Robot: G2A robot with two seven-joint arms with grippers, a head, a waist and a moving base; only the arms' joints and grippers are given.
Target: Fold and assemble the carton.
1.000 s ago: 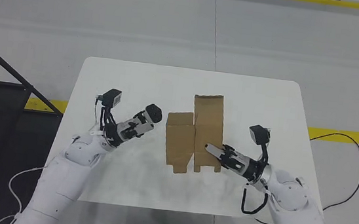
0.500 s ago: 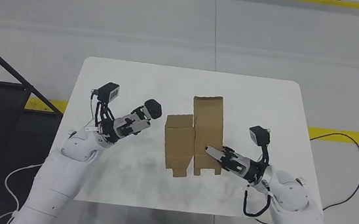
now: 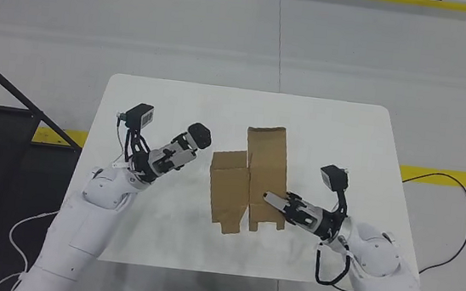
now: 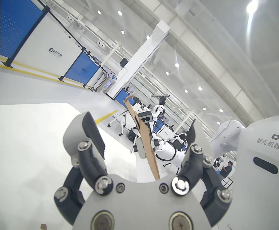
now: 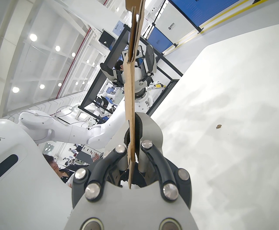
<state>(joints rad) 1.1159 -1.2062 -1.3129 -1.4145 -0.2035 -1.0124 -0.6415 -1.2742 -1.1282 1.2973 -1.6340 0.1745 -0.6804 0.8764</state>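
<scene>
The right gripper (image 5: 131, 130) is clamped on the carton (image 5: 129, 91) at its right edge, with both fingers pressed to the cardboard. The left gripper (image 4: 141, 130) has its fingers wide apart and holds nothing (it hovers near the carton's left side, not touching it). There is one carton, flattened, its broad face turned up, and there are two grippers. The carton is over the middle of the table (image 3: 177, 105), well apart from every table edge. One small brown scrap (image 5: 218, 126) lies on the table.
</scene>
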